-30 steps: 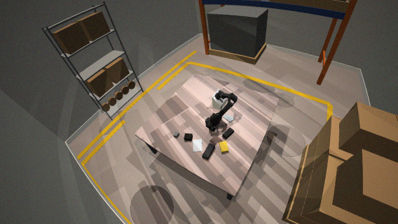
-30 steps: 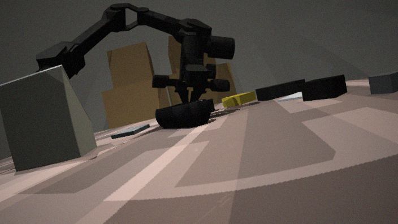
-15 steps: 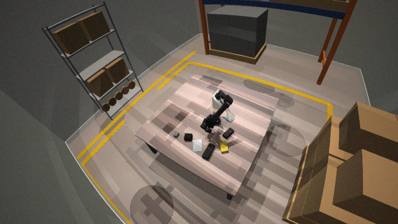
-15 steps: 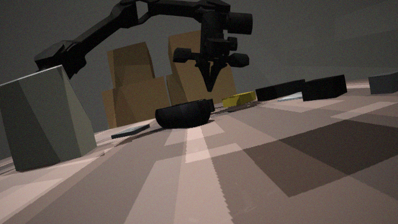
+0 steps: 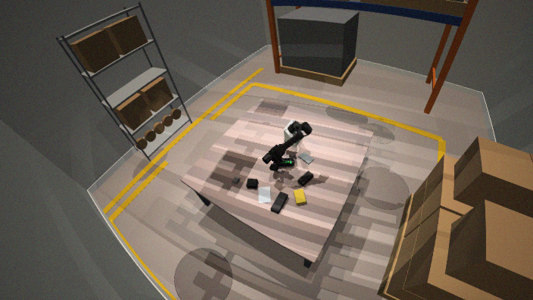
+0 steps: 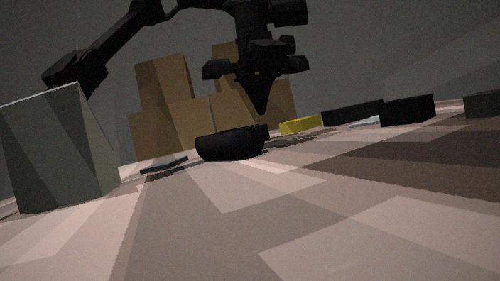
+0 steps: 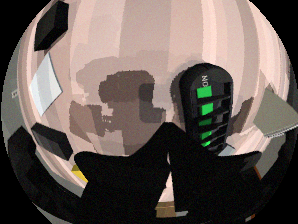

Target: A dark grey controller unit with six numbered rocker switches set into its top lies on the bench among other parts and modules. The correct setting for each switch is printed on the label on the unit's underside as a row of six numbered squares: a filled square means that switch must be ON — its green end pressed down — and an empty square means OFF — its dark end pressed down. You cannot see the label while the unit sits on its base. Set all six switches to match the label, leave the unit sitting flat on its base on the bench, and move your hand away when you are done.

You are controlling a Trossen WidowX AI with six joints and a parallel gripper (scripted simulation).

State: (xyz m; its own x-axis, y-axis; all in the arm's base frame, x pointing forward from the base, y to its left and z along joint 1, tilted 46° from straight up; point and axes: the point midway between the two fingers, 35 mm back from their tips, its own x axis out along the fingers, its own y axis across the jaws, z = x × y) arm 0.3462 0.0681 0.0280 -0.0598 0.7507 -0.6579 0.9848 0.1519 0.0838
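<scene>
The dark grey controller unit [image 5: 288,163] [image 6: 231,145] [image 7: 207,70] sits on the bench with its switches facing up. In the wrist view green switch ends [image 7: 204,92] line its left side below the ON marking. The upper two look bright and broad, the third darker. The lowest switches are partly hidden behind the fingers, and not every switch position can be told. The label underneath is hidden. My gripper [image 6: 262,113] [image 7: 166,125] is shut and empty. Its tips are a little above the unit's right end in the exterior view, not touching it.
A grey plate [image 5: 306,157] [image 6: 165,164] lies near the arm's pale base [image 6: 57,149]. Further out are a black module [image 5: 305,178], a yellow block [image 5: 300,197] [image 6: 300,124], a long black box [image 5: 279,202], a white plate [image 5: 264,195] [image 7: 46,86], a black block [image 5: 252,183] and a small grey block [image 5: 236,180].
</scene>
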